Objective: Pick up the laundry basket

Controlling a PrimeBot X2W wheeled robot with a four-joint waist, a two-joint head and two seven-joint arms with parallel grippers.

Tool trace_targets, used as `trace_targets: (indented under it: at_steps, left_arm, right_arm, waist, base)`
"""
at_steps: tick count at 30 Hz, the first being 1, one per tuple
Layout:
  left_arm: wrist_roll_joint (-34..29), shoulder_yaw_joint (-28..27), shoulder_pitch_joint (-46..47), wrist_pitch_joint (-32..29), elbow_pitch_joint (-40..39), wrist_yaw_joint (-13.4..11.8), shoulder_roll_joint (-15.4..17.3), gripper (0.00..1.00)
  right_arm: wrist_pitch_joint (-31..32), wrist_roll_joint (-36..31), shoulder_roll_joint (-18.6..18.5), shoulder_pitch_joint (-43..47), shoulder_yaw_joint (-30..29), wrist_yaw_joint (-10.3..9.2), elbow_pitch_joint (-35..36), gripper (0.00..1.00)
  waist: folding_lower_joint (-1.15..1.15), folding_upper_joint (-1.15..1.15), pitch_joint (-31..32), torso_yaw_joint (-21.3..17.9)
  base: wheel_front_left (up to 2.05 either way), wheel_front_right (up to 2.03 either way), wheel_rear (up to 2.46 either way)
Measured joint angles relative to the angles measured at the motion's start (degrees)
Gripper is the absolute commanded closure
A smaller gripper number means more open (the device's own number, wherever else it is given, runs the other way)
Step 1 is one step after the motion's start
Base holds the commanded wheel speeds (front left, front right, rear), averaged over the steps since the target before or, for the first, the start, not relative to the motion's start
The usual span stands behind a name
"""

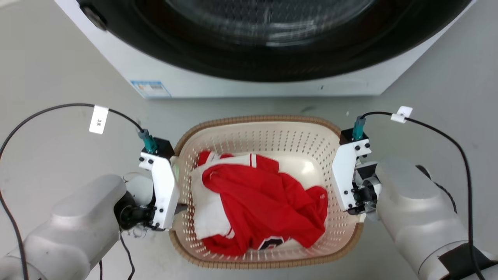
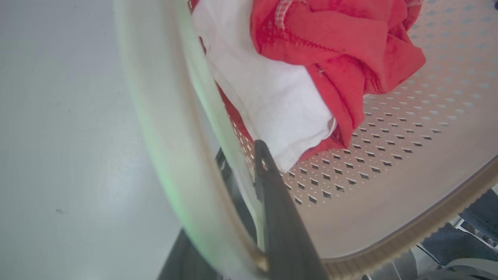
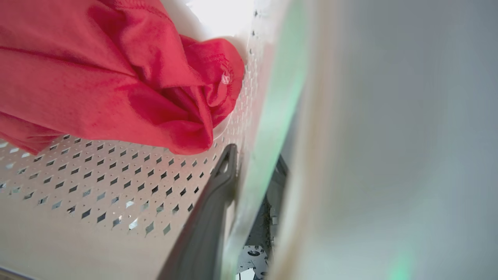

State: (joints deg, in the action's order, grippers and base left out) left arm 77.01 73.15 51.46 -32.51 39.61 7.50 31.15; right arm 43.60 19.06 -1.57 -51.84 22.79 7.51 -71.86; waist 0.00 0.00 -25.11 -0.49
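With the laundry basket (image 1: 256, 119) seemingly on the floor just before the washing machine (image 1: 249, 87), and the left pincer (image 2: 241, 155) and right pincer (image 3: 255, 155) each clamped narrow across a side rim, lift both arms together, level, keeping the red garment (image 1: 264, 202) inside.

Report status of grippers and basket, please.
Left gripper shut on laundry basket left side, right gripper on right side. It holds red-and-white jersey. Washing machine close ahead, not touching.
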Motion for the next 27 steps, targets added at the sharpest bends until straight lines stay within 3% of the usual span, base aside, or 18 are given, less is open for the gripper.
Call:
trace_targets:
  at_steps: [13,27]
  left_arm:
    - [1.90,-0.01,-3.68,-8.39,-3.26,0.00,2.87,1.00]
    - [3.13,-0.16,-6.97,-15.53,-3.91,-0.03,2.88,1.00]
  right_arm:
    - [11.01,8.32,0.09,3.57,5.73,-0.01,4.08,1.00]
    - [15.92,13.84,-0.03,6.12,9.50,-0.03,5.87,1.00]
  waist:
    - [-0.01,0.00,12.59,-1.07]
    - [-0.01,0.00,22.81,-1.53]
  base:
    - [0.00,0.00,0.00]
    - [0.00,0.00,0.00]
